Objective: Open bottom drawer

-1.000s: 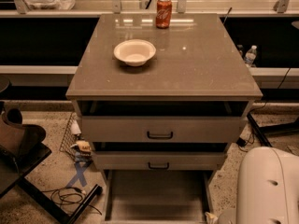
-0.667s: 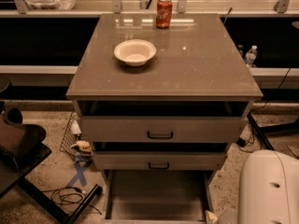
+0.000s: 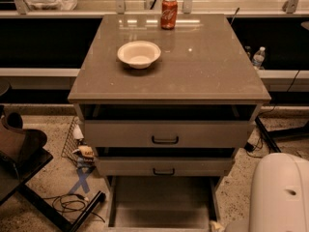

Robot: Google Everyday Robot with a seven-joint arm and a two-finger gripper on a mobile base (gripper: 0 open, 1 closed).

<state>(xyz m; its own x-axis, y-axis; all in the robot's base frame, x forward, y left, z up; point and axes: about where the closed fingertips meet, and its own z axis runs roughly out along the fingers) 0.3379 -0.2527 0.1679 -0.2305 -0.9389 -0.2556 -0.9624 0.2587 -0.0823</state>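
Bottom drawer (image 3: 161,199) stands pulled far out below the middle drawer (image 3: 164,167) (flat grey inside shows). Gripper is out of view, state cannot be told; white robot body (image 3: 282,192) sits lower right.

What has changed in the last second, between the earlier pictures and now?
Almost nothing. The white robot part at the lower right shifted only slightly. The gripper is out of view, so no grasp or release shows. The bottom drawer stays pulled out; the bowl and the can stay in place on the cabinet top.
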